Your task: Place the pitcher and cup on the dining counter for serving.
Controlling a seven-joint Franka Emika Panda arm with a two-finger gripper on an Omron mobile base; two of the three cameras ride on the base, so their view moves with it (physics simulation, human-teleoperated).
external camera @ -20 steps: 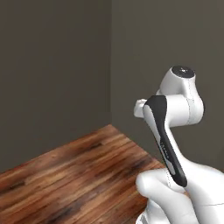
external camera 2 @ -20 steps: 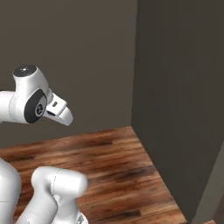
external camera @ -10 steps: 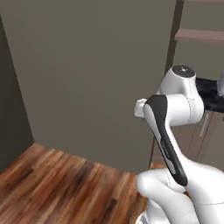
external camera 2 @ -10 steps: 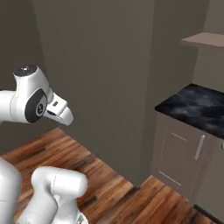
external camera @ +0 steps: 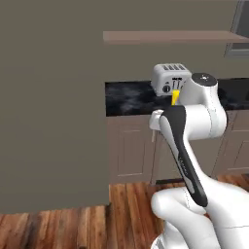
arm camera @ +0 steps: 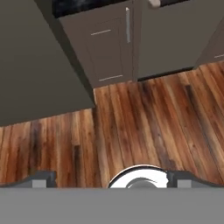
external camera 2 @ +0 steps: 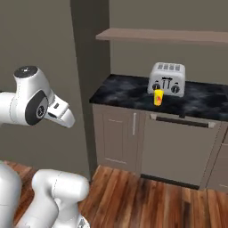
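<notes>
Tool (arm camera: 109, 181) is spread wide, empty, pointing at the floor (arm camera: 140, 122), well apart from anything. Cup (external camera 2: 158, 97) sits on the black marble countertop (external camera 2: 124, 91), just in front of the toaster (external camera 2: 166, 78). It's small, bright yellow, red-orange mark on its side. Best bet: get the base close and square to the countertop before reaching, then come in level around the cup, clear of the toaster.

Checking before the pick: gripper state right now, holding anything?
Gripper: open, jaws wide apart, holding nothing, pointed down at the wood floor; the cup sits on the worktop.
</notes>
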